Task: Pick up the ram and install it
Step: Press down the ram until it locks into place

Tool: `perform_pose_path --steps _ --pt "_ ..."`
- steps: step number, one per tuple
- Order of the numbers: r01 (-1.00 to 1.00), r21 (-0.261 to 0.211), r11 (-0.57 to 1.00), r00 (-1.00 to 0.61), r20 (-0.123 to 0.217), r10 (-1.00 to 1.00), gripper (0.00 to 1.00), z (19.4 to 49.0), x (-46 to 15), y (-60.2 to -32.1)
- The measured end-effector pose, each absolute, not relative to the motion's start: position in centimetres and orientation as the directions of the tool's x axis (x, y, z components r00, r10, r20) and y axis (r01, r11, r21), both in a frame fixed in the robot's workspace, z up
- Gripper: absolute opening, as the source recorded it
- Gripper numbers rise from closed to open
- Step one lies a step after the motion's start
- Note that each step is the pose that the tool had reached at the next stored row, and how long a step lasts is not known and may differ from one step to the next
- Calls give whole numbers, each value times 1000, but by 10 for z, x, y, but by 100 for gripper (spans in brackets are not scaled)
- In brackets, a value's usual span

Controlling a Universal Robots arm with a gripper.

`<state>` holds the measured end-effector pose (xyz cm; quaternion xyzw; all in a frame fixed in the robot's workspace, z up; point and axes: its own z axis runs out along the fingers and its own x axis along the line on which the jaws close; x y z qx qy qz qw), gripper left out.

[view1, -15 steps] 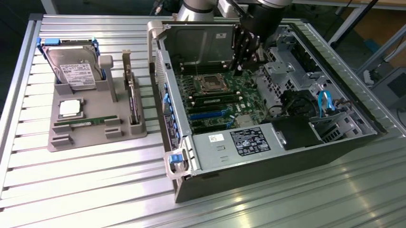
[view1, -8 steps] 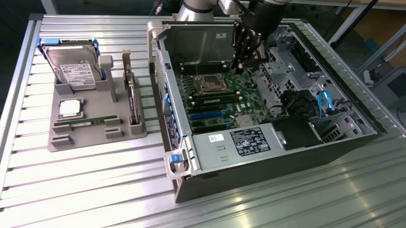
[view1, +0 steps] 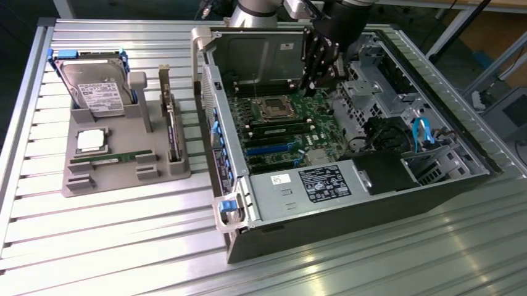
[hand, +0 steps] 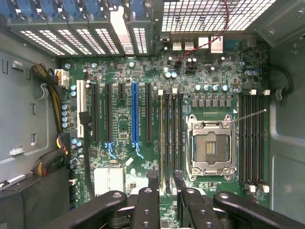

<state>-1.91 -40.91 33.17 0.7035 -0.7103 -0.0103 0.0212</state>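
Gripper (view1: 319, 83): that's me, hanging over the far end of the open computer case (view1: 346, 228).
Fingers (hand: 152, 183): spread apart, nothing between them.
Below me: the motherboard (hand: 125, 119), tips over the memory slots (hand: 170, 138) beside the processor socket (hand: 209, 143).
Ram (view1: 111, 159): standing on its long edge in the grey tray (view1: 120, 177) at the exterior view's left, well apart from me.

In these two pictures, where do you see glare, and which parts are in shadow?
Exterior view: there is strong glare on the slats of the table, mostly near the camera, and the inside of the computer case is darker. Wrist view: the motherboard is evenly lit, the vent grille is washed out to white, and the gripper is dark, almost a silhouette.
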Motion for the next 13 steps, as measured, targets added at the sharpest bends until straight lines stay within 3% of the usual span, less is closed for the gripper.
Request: perform_pose_path --steps 5,7,13 --pt "-999 44 10 -9 16 -1000 25 332 -19 -409" --pt "-999 44 10 -9 16 -1000 11 332 -19 -409" --pt "-999 44 10 -9 16 -1000 10 332 -19 -409"
